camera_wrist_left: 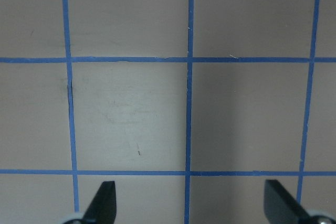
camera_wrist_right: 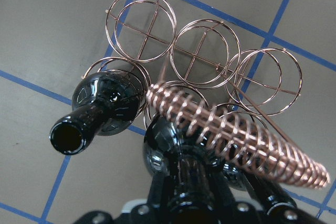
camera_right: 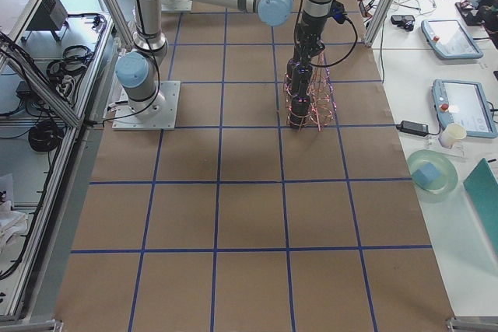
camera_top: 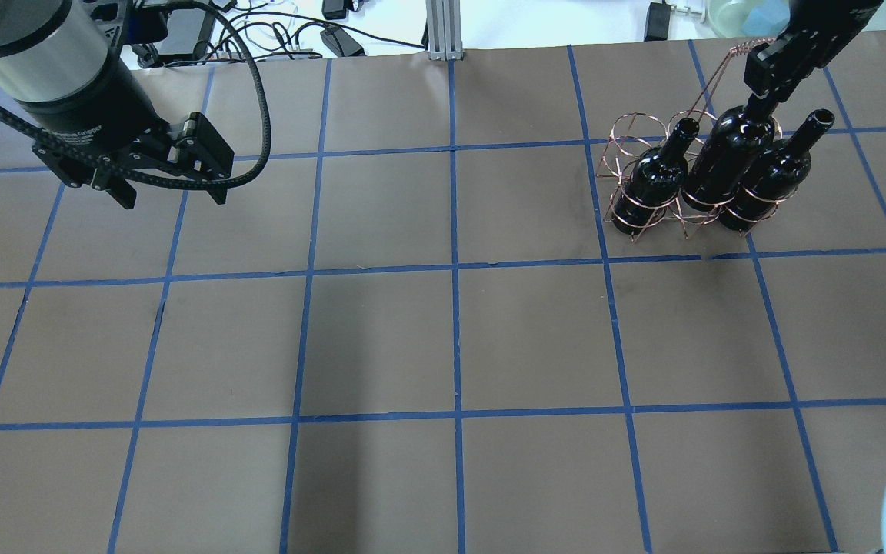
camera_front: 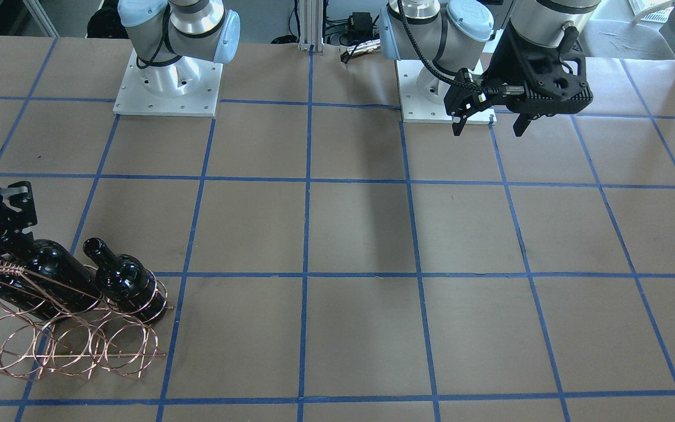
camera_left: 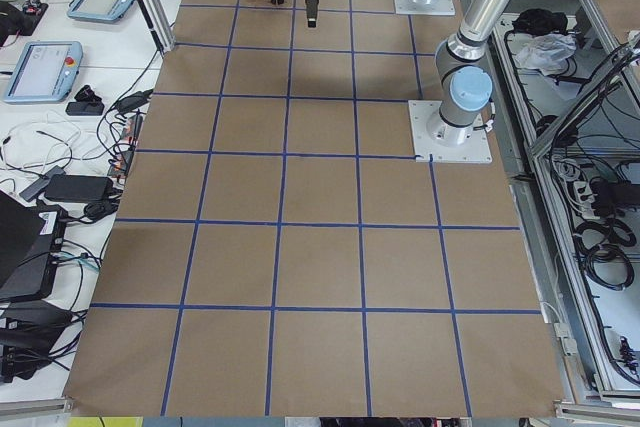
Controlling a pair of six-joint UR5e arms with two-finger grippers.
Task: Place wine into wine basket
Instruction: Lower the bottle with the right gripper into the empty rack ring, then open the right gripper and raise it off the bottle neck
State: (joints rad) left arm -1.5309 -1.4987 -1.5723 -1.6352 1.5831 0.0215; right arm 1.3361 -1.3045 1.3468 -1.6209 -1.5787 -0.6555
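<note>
The copper wire wine basket (camera_top: 618, 146) stands at the far right of the table, at the near left in the front view (camera_front: 68, 347), and also seen in the right wrist view (camera_wrist_right: 140, 24). Three black wine bottles stand in its hoops: one on the left (camera_top: 654, 181), one in the middle (camera_top: 726, 158), one on the right (camera_top: 770, 178). My right gripper (camera_top: 762, 91) is shut on the middle bottle's neck (camera_wrist_right: 184, 179), next to the twisted handle (camera_wrist_right: 236, 135). My left gripper (camera_top: 173, 200) hangs open and empty over the far left of the table; its fingers (camera_wrist_left: 102, 203) frame bare table.
The brown table top carries a grid of blue tape (camera_top: 454, 269). Both arm bases (camera_front: 167, 88) are bolted at the robot's edge. Side benches hold tablets (camera_right: 459, 103), a bowl (camera_right: 432, 176) and cables.
</note>
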